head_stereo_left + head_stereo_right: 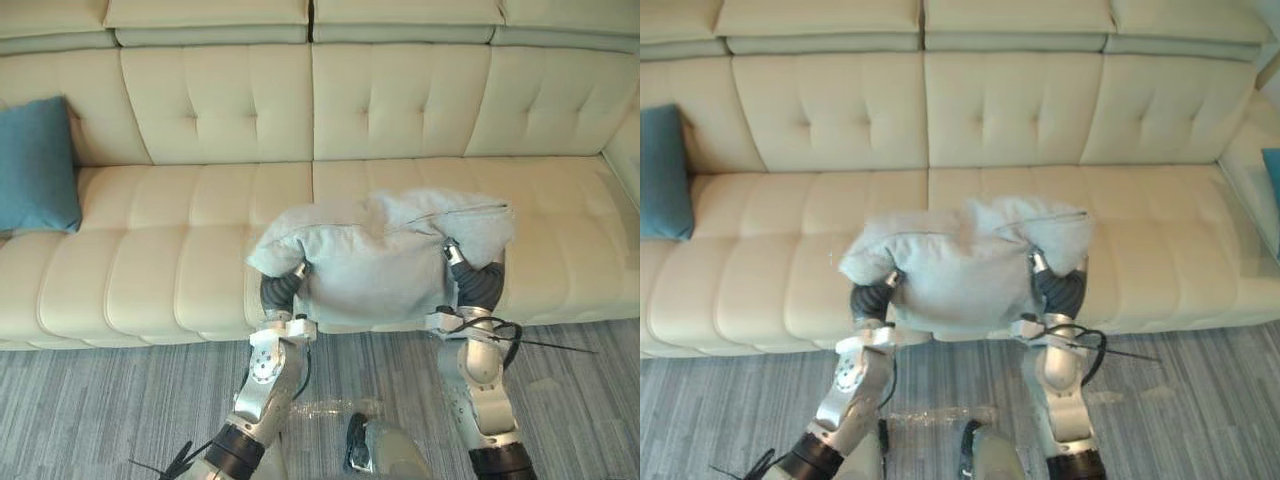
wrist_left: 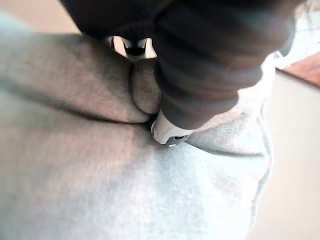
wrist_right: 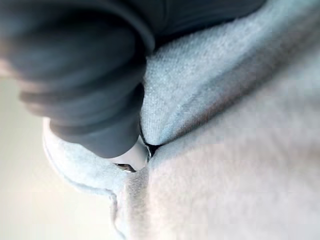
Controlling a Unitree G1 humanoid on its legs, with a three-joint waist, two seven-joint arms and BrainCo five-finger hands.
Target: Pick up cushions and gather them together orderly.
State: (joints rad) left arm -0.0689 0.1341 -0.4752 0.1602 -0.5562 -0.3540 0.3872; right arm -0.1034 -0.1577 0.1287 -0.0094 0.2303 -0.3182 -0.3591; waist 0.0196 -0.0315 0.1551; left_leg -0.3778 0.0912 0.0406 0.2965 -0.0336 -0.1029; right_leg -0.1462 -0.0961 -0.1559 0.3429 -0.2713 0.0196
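Observation:
A light grey cushion (image 1: pixel 380 260) hangs crumpled over the front of the sofa seat, held up between my two hands. My left hand (image 1: pixel 283 290) presses into its left lower corner, and its dark cover (image 2: pixel 210 60) is sunk into the grey fabric (image 2: pixel 100 190). My right hand (image 1: pixel 480 285) presses in at the cushion's right side, its cover (image 3: pixel 75 75) buried in a fold of the cloth (image 3: pixel 240 175). A blue cushion (image 1: pixel 35 165) leans upright against the sofa back at the far left.
The cream tufted sofa (image 1: pixel 400 100) spans the whole width, its seat bare between the two cushions. A sliver of another blue thing (image 1: pixel 1272 165) shows at the sofa's right end. Grey striped carpet (image 1: pixel 100 400) lies in front.

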